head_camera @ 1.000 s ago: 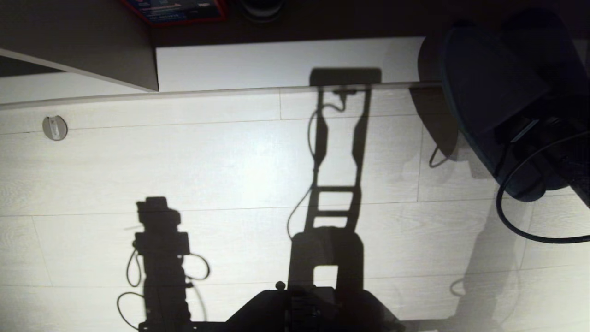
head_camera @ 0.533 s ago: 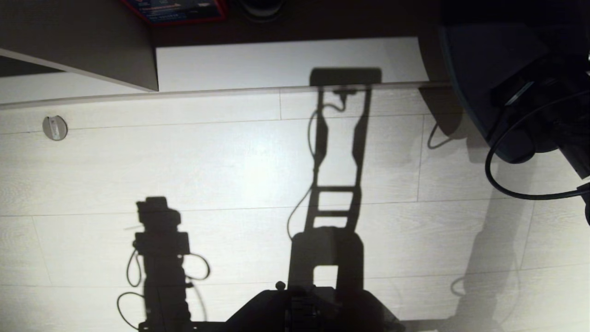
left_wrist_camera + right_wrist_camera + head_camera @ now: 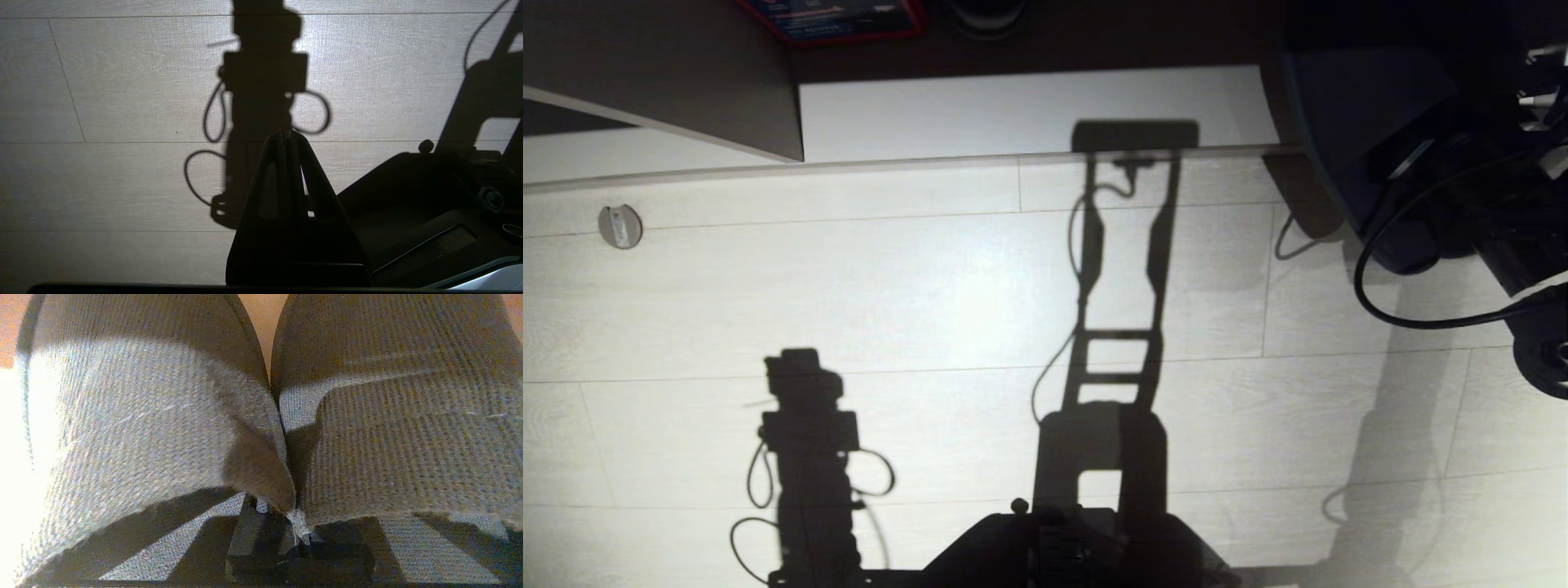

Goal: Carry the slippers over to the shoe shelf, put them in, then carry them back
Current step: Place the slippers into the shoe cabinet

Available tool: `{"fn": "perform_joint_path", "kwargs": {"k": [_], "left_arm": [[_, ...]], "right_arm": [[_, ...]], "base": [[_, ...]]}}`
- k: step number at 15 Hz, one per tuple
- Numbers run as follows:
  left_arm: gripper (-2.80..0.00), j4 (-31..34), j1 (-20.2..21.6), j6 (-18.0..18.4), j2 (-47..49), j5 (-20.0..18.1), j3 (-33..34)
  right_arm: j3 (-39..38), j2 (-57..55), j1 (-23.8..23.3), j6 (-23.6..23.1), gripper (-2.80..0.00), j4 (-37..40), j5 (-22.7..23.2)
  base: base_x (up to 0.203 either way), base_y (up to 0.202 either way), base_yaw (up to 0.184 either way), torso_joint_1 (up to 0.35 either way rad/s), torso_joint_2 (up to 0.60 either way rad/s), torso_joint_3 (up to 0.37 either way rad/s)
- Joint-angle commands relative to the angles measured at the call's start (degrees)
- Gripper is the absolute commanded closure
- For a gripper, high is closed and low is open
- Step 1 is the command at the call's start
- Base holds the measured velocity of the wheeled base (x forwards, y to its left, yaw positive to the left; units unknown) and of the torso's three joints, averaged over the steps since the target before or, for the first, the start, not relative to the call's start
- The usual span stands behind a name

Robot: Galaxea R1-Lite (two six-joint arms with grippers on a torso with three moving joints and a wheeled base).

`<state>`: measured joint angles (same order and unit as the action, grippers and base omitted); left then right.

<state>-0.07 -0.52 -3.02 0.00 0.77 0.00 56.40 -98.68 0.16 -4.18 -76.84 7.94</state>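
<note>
Carry step, I judge: right pincer (image 3: 296, 535) pinching the two slippers (image 3: 163, 428) together at their inner edges, held up at far right over the floor (image 3: 931, 286). In the head view they show as one dark mass (image 3: 1347, 139) beside the pale shelf board (image 3: 1029, 110). Left pincer (image 3: 288, 139) pressed together, empty, parked high near the base. Next move likely calls for steering the pair toward the shelf opening without loosening the pinch. Count: two slippers, two pincers, one shelf partly visible.
</note>
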Motion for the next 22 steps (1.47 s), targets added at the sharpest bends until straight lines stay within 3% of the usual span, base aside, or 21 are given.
{"fn": "perform_joint_path", "kwargs": {"k": [1, 9, 18, 22], "left_arm": [[0.00, -0.01, 0.00, -0.05, 0.00, 0.02, 0.00], [0.00, -0.01, 0.00, -0.05, 0.00, 0.02, 0.00], [0.00, -0.01, 0.00, -0.05, 0.00, 0.02, 0.00], [0.00, -0.01, 0.00, -0.05, 0.00, 0.11, 0.00]], "right_arm": [[2.04, -1.96, -0.07, 0.05, 0.00, -0.42, -0.11], [8.23, -4.97, -2.18, 0.31, 0.00, 0.04, -0.62], [14.64, -6.95, -2.16, 1.57, 0.00, 0.74, -7.09], [16.28, -8.20, -2.09, 1.63, 0.00, 0.72, -7.58]], "base": [[0.000, 0.000, 0.000, 0.000, 0.00, 0.000], [0.000, 0.000, 0.000, 0.000, 0.00, 0.000], [0.000, 0.000, 0.000, 0.000, 0.00, 0.000], [0.000, 0.000, 0.000, 0.000, 0.00, 0.000]]}}
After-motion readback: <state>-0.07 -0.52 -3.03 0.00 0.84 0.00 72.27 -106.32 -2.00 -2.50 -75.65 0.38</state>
